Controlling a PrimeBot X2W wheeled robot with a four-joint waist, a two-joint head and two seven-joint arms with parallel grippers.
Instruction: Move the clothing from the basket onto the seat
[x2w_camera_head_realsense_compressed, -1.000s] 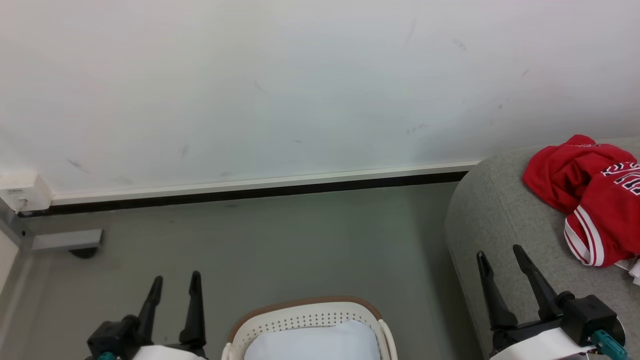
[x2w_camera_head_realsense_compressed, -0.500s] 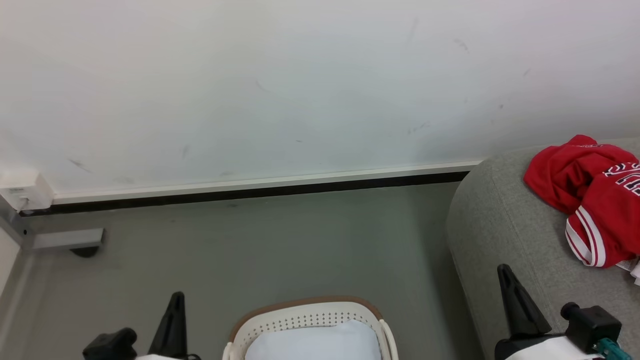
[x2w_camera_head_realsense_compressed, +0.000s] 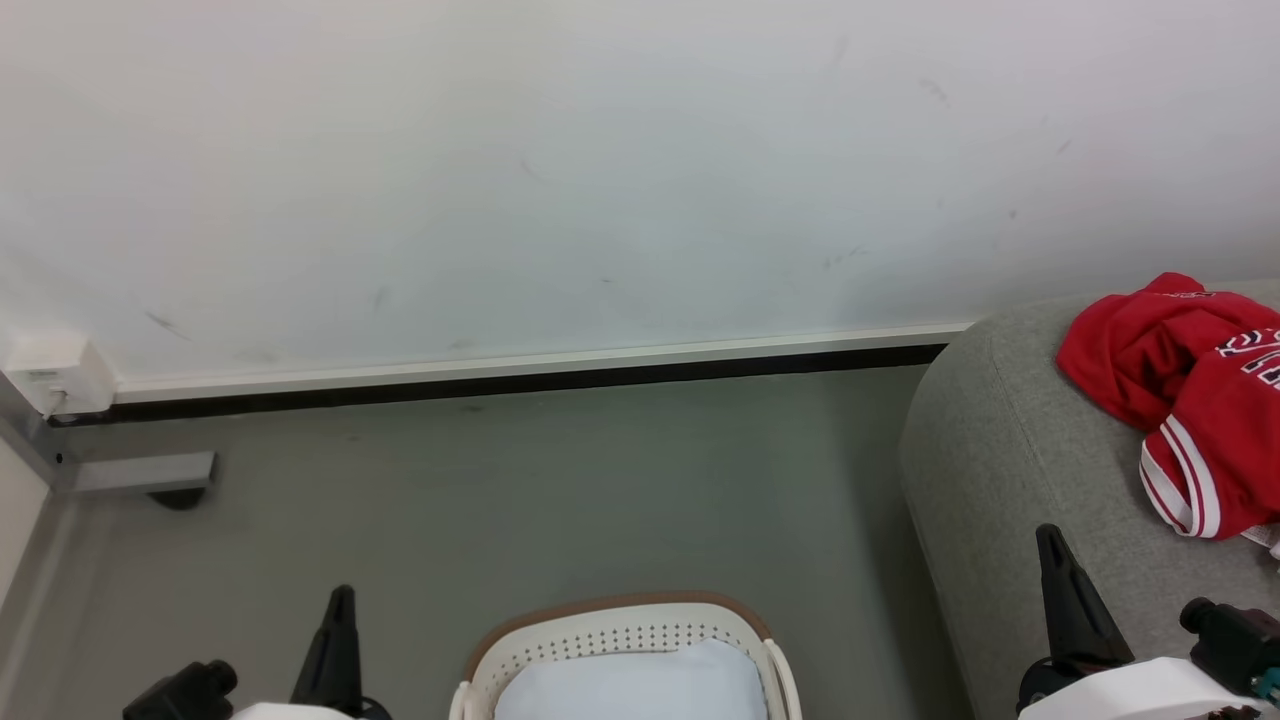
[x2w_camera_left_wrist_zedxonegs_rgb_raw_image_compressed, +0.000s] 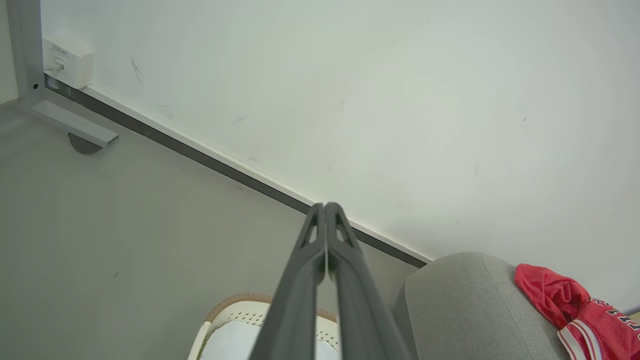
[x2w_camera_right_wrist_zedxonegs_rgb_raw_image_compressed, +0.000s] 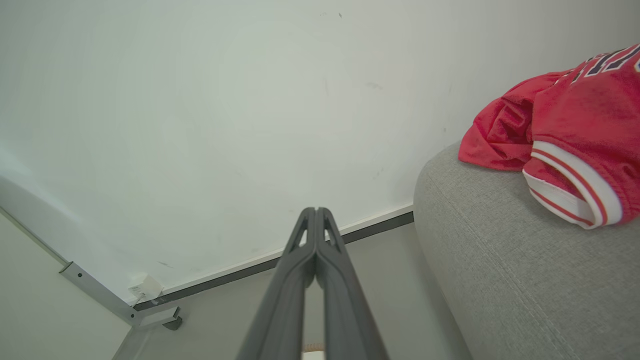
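The red clothing (x2w_camera_head_realsense_compressed: 1185, 400) with white stripes lies bunched on the light-grey seat (x2w_camera_head_realsense_compressed: 1000, 470) at the right; it also shows in both wrist views, clothing (x2w_camera_left_wrist_zedxonegs_rgb_raw_image_compressed: 575, 310) and clothing (x2w_camera_right_wrist_zedxonegs_rgb_raw_image_compressed: 565, 130) on the seat (x2w_camera_right_wrist_zedxonegs_rgb_raw_image_compressed: 500, 260). The cream basket (x2w_camera_head_realsense_compressed: 620, 640) with a brown rim stands on the floor at bottom centre, holding a pale blue-white sheet (x2w_camera_head_realsense_compressed: 630, 685). My left gripper (x2w_camera_head_realsense_compressed: 338, 610) is shut and empty left of the basket. My right gripper (x2w_camera_head_realsense_compressed: 1052, 550) is shut and empty over the seat's front edge. Both wrist views show the fingers pressed together, left gripper (x2w_camera_left_wrist_zedxonegs_rgb_raw_image_compressed: 325, 207), right gripper (x2w_camera_right_wrist_zedxonegs_rgb_raw_image_compressed: 316, 212).
A white wall (x2w_camera_head_realsense_compressed: 600, 180) with a dark skirting strip (x2w_camera_head_realsense_compressed: 500, 385) runs behind the grey floor (x2w_camera_head_realsense_compressed: 550, 500). A metal frame foot (x2w_camera_head_realsense_compressed: 140, 472) and a white box (x2w_camera_head_realsense_compressed: 50, 372) sit at the left corner.
Both grippers went from open to shut and dropped lower in the head view. The picture shifted slightly, so the camera moved a little.
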